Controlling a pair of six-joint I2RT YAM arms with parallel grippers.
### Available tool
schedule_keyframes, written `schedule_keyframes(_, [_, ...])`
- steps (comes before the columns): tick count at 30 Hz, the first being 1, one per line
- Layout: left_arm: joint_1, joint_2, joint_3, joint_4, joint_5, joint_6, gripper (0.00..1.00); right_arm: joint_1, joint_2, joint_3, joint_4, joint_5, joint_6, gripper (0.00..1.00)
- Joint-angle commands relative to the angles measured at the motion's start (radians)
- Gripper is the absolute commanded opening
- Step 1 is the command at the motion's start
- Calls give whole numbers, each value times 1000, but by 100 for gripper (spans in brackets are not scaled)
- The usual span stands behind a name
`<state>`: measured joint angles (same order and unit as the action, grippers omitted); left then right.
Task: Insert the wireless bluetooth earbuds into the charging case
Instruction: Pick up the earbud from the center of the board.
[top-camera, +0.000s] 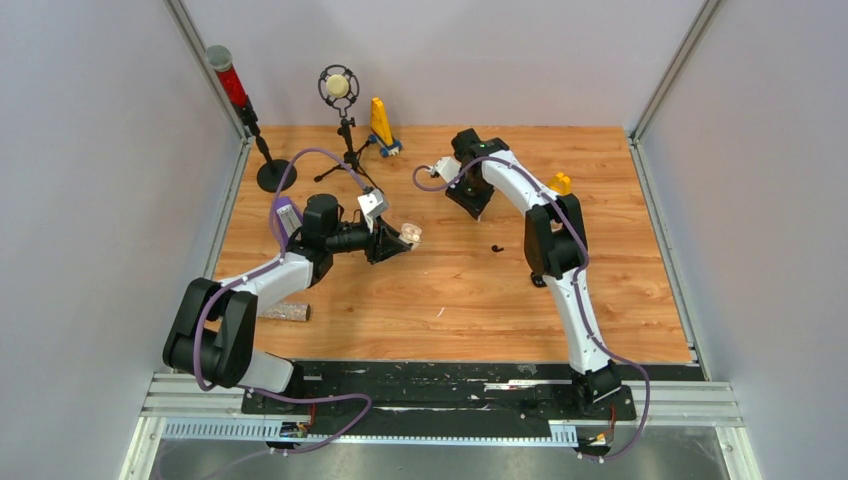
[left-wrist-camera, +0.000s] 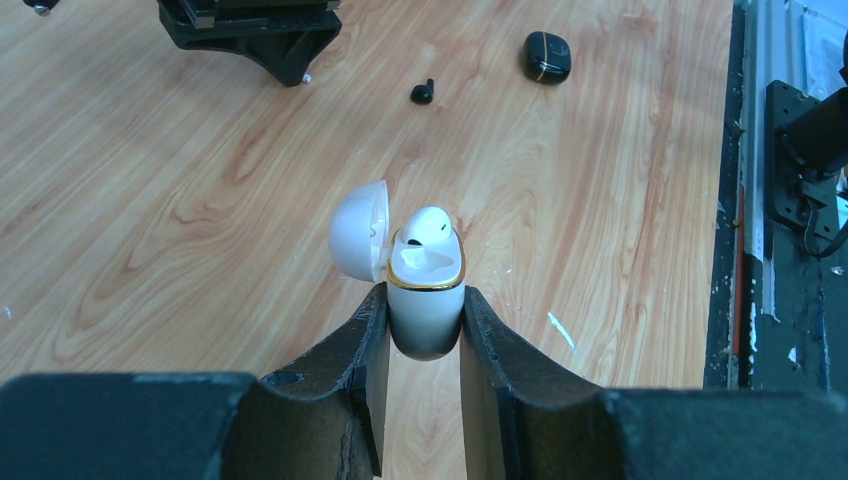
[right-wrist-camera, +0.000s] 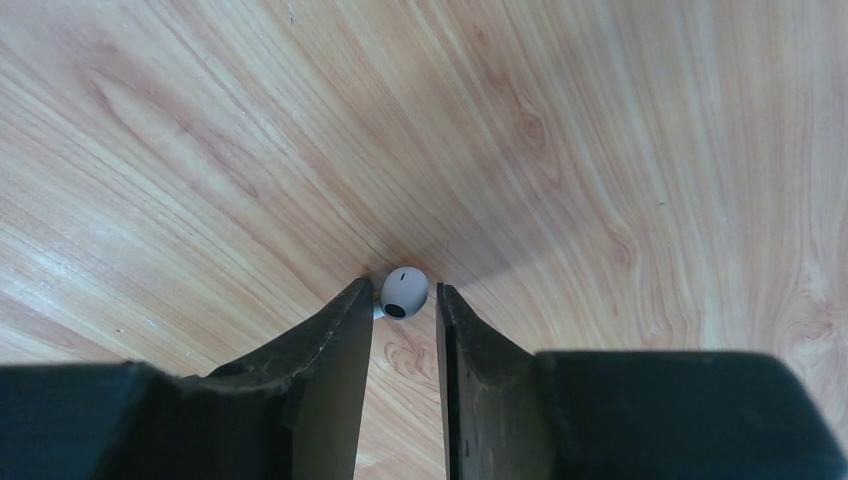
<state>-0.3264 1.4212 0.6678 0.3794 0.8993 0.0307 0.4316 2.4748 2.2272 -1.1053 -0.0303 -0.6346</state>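
Charging case (left-wrist-camera: 425, 320): white, lid open, held over the desk (left-wrist-camera: 150, 200), left of its middle.
Left gripper (left-wrist-camera: 423, 296): clenched on the case body.
Seated white earbud (left-wrist-camera: 425, 228): stands in one socket of the case.
Loose white earbud (right-wrist-camera: 404, 293): lies on the desk toward the far edge.
Right gripper (right-wrist-camera: 404, 297): jaws narrow, one on each side of this earbud; a real grasp cannot be told.
Black earbud (left-wrist-camera: 422, 92): lies near the desk middle.
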Motion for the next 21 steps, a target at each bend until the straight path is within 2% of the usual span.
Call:
schedule_keyframes(1, [1, -30, -2, 41, 10, 12, 21, 7, 7, 49, -5, -16, -11, 30])
schedule_keyframes(14, [1, -32, -2, 41, 13, 11, 21, 7, -1, 66, -4, -24, -18, 19])
schedule_keyframes(21, [1, -34, -2, 41, 12, 8, 21, 7, -49, 54, 0, -85, -1, 17])
